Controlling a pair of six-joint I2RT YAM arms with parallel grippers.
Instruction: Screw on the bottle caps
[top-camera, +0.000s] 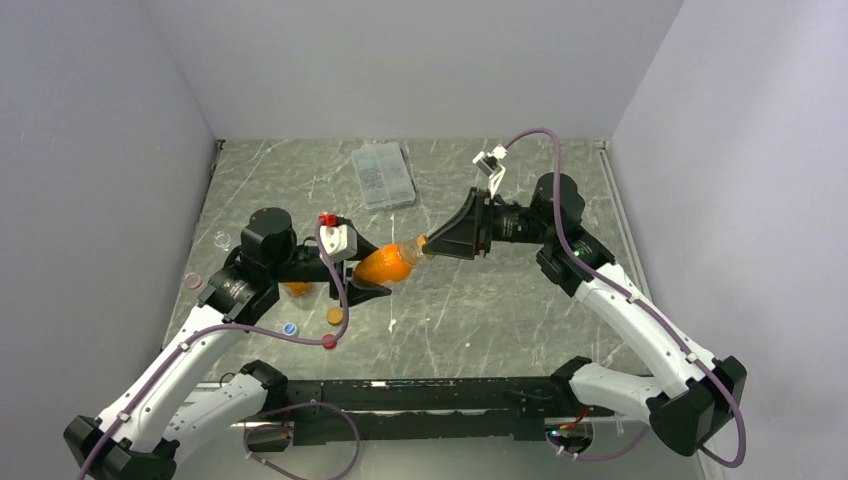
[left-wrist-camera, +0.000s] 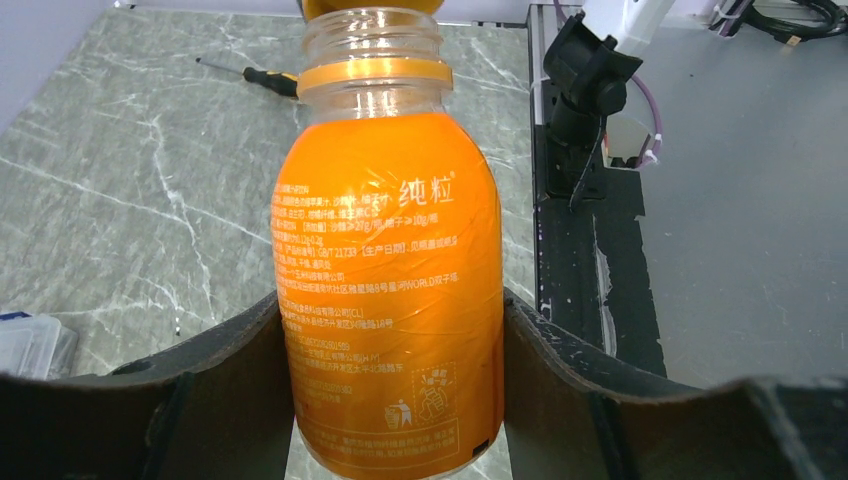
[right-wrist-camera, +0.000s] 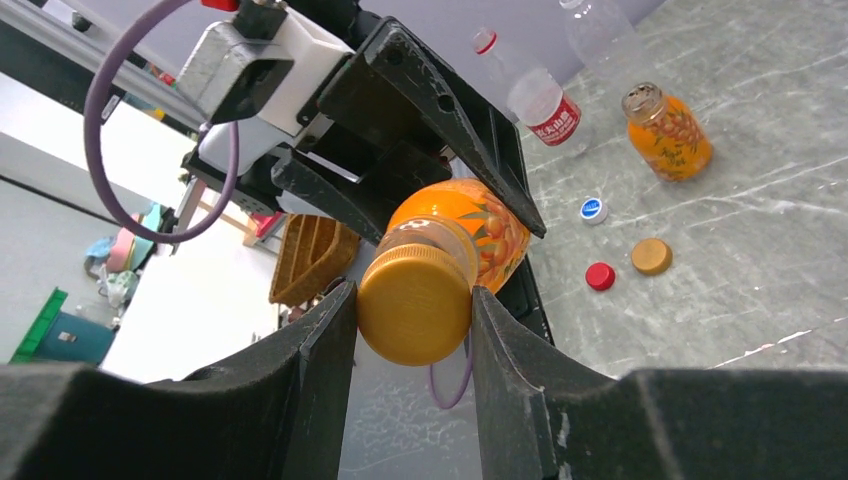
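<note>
The grey marbled table (top-camera: 480, 330) carries a flat clear compartment box (top-camera: 383, 174) near its far edge. Above the table's left-middle, the two arms meet around the held orange bottle (top-camera: 385, 265), which lies roughly level in the air, neck toward the right arm. The left gripper (left-wrist-camera: 392, 330) stands about half spread, its jaws pressed against both sides of the bottle's labelled body. The right gripper (right-wrist-camera: 412, 300) is closed narrowly, pinching the gold-orange cap (right-wrist-camera: 415, 300) that sits at the bottle's mouth; the neck threads below it show bare. On the table under the left arm stand a second orange bottle (right-wrist-camera: 668, 135), uncapped, and a clear bottle with a red label (right-wrist-camera: 540, 100). Near them lie a loose orange cap (right-wrist-camera: 651, 256), a red cap (right-wrist-camera: 600, 276) and a blue-and-white cap (right-wrist-camera: 593, 209).
</note>
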